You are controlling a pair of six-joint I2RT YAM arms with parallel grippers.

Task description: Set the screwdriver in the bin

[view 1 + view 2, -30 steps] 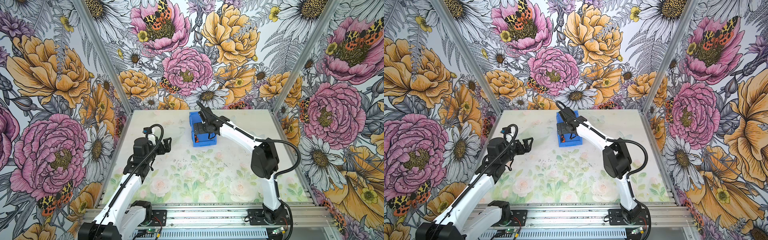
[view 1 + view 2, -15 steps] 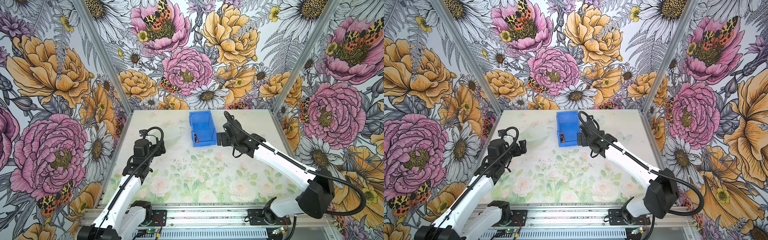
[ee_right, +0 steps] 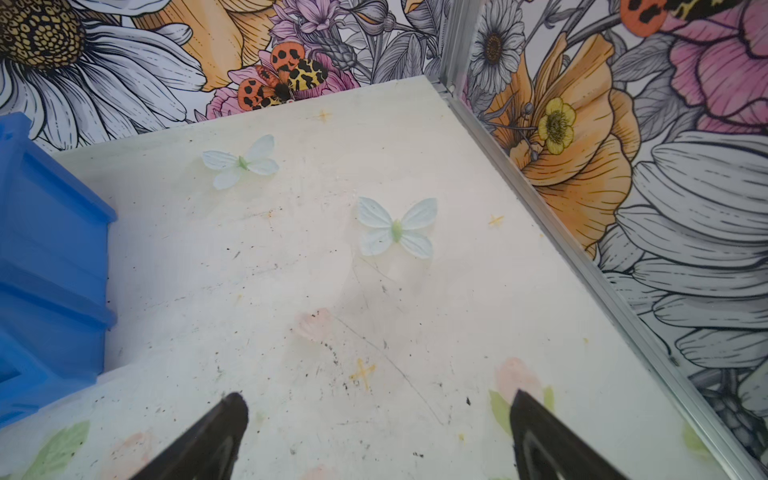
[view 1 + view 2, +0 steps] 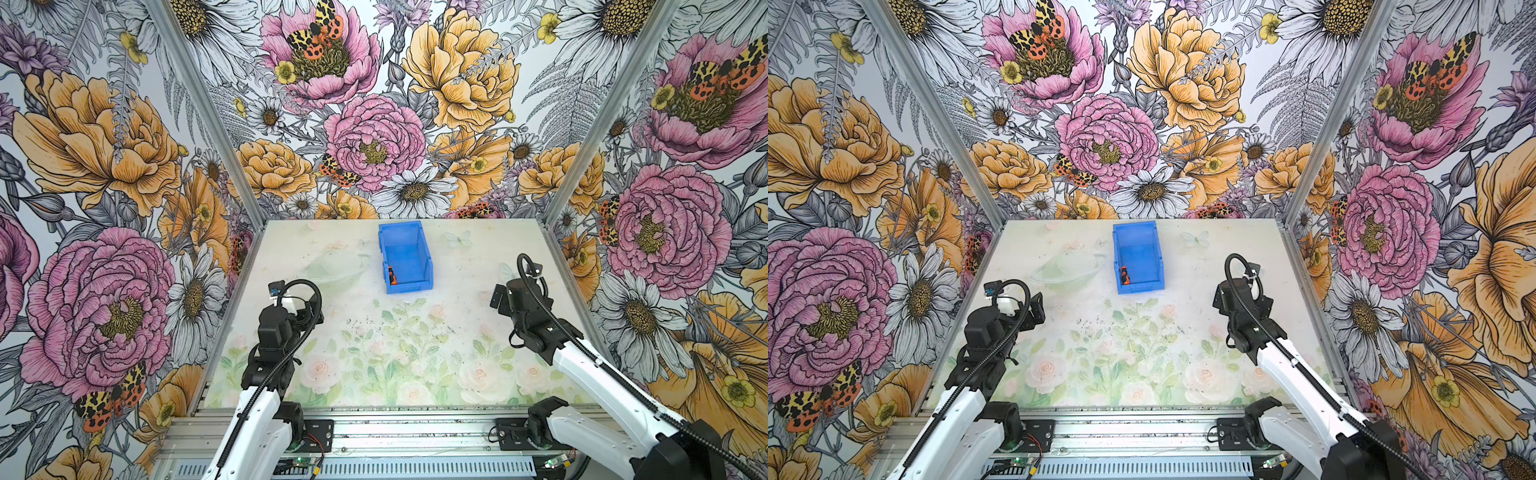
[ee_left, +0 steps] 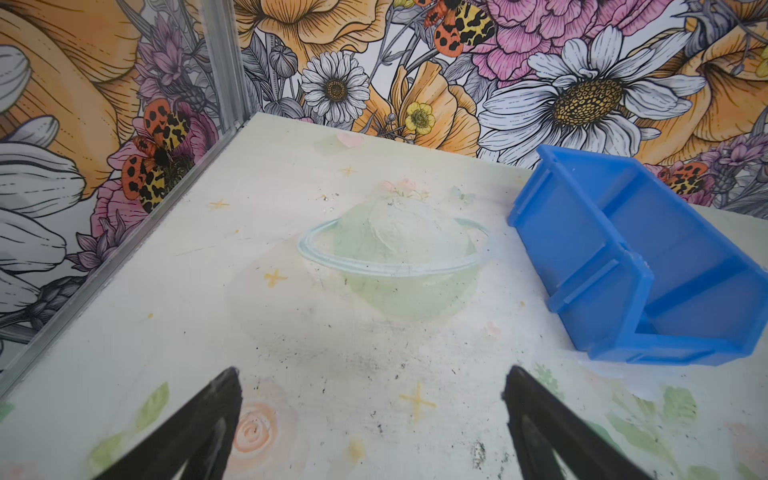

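As the screwdriver (image 4: 392,275) is lodged in the bin (image 4: 409,286), the left gripper (image 5: 370,374) and the right gripper (image 3: 378,395) are held wide and empty.

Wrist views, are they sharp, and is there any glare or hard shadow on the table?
Left wrist view: even diffuse light, no glare, only a faint soft shadow on the table; the bin looks crisp, the left gripper has soft-edged tips. Right wrist view: same light, no glare; the right gripper is soft-edged too.
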